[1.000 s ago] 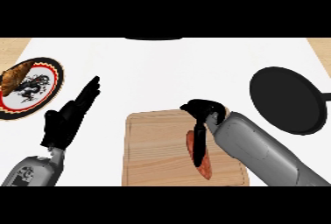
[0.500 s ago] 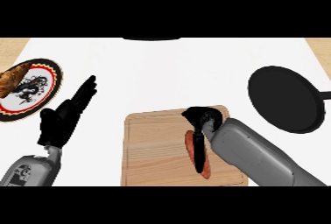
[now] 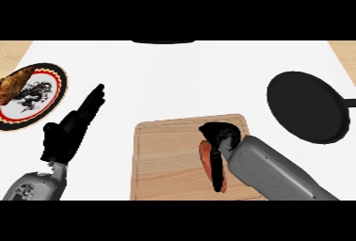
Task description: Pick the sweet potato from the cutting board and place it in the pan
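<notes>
The sweet potato (image 3: 206, 157), orange-red and long, lies on the wooden cutting board (image 3: 167, 157), right of the board's middle. My right hand (image 3: 220, 135) sits on top of it. The fingers curl over the potato's far end and the thumb (image 3: 219, 172) runs down its right side, so much of the potato is hidden. The black round pan (image 3: 306, 106) rests on the counter to the right of the board, with its handle (image 3: 348, 101) pointing right. My left hand (image 3: 68, 134) stays open at the left, fingers up, holding nothing.
A round patterned plate (image 3: 33, 96) with a brown food item (image 3: 12, 84) sits at the far left edge. A dark object (image 3: 163, 41) shows at the counter's back edge. White counter lies between the board and the pan.
My right hand has come down and toward me onto the sweet potato, and its fingers have curled closer round it. The left hand and the pan have not moved.
</notes>
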Controlling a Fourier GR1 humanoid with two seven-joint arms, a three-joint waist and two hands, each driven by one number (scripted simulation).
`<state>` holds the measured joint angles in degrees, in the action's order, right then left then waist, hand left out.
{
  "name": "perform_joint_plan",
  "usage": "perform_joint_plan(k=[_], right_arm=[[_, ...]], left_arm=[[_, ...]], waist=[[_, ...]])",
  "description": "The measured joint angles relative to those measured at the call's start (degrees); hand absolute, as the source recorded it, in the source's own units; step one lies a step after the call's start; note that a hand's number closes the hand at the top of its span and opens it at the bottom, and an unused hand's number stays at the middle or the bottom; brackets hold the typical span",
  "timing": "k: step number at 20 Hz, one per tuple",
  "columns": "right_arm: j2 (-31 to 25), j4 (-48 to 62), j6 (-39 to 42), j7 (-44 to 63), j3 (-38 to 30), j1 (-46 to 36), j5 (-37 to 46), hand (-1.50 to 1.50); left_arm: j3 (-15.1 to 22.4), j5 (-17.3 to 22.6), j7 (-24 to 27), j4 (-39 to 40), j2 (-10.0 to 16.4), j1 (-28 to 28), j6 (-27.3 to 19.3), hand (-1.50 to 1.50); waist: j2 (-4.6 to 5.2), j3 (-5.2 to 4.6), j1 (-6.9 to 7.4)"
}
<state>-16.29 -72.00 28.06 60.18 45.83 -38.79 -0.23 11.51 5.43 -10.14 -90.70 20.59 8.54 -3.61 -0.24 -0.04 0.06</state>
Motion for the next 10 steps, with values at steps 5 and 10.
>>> perform_joint_plan(k=[5, 10], right_arm=[[0.55, 0.05, 0.77, -1.50, -0.15, 1.58, 2.29, 1.50], [0.60, 0.72, 3.15, -4.33, -0.30, 1.88, 4.29, 1.50]], left_arm=[[-0.55, -0.57, -1.13, -0.63, -0.67, 0.50, 0.71, 0.00], [-0.86, -1.42, -1.01, -0.47, -1.48, 0.29, 1.15, 0.00]], waist=[[-0.23, -0.11, -0.02], [-0.75, -0.43, -0.03]])
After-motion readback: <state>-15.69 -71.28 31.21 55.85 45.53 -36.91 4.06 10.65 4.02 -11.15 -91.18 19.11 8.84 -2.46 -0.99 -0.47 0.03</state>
